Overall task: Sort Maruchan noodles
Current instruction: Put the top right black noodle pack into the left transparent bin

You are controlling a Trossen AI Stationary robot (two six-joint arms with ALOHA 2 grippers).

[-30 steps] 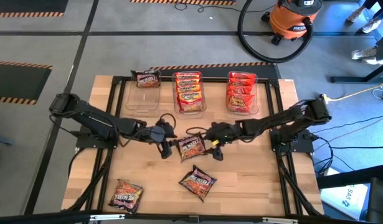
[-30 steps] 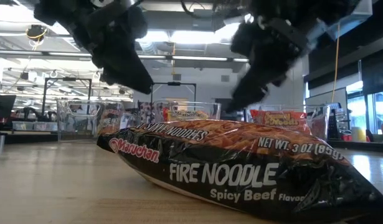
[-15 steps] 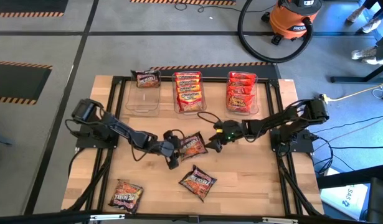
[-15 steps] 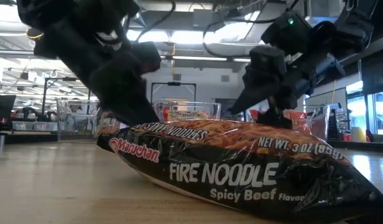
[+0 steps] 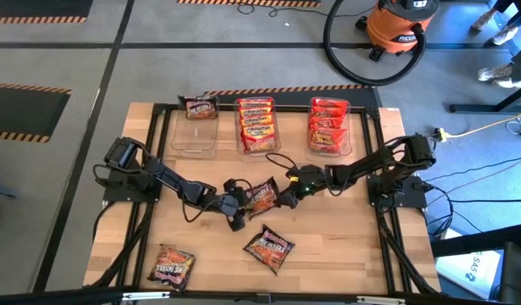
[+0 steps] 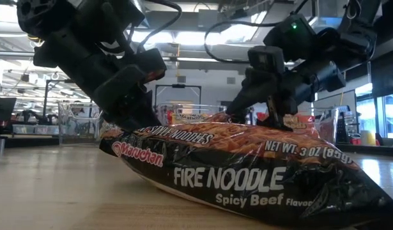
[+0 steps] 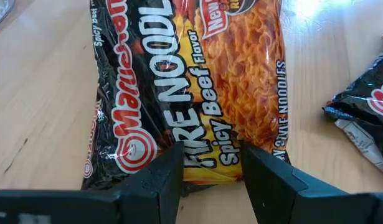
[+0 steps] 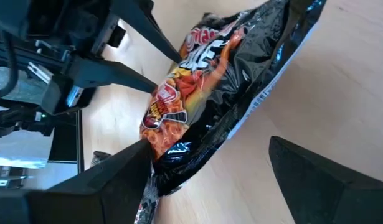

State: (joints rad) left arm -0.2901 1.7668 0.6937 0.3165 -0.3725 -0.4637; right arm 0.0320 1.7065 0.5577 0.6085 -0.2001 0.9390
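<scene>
A dark Maruchan Fire Noodle packet (image 5: 262, 196) lies mid-table between both grippers. My left gripper (image 5: 241, 206) is open at the packet's left end (image 7: 191, 93). My right gripper (image 5: 281, 196) is wide open at its right end (image 8: 222, 81). A second dark packet (image 5: 268, 246) lies flat nearer the near edge and fills the low view (image 6: 247, 172). A third (image 5: 171, 264) lies near the near-left corner. The low view hides both grippers' fingertips behind the second packet. My left gripper (image 7: 211, 180) comes slanting down from the table's left. Both open fingertips (image 7: 169, 177) are on the printed top face at the packet's left end edge (image 7: 210, 163). The packet lies on the table. My right gripper (image 8: 208, 146) comes low from the table's right. One finger (image 8: 126, 165) lies against the packet's right end corner (image 8: 157, 146). The other finger (image 8: 316, 174) stands clear over bare wood.
Three clear tubs stand along the far side: the left one (image 5: 192, 140) holds one dark packet (image 5: 201, 108), the middle one (image 5: 256, 125) orange-yellow packets, the right one (image 5: 328, 125) red packets. Bare wood shows at the table's near right. An orange vacuum (image 5: 400, 25) stands beyond the table.
My left gripper has moved right and toward the near edge, coming down onto the packet's left end. My right gripper has dropped lower at the packet's right end. The packet has turned a little and shifted slightly toward the far edge.
</scene>
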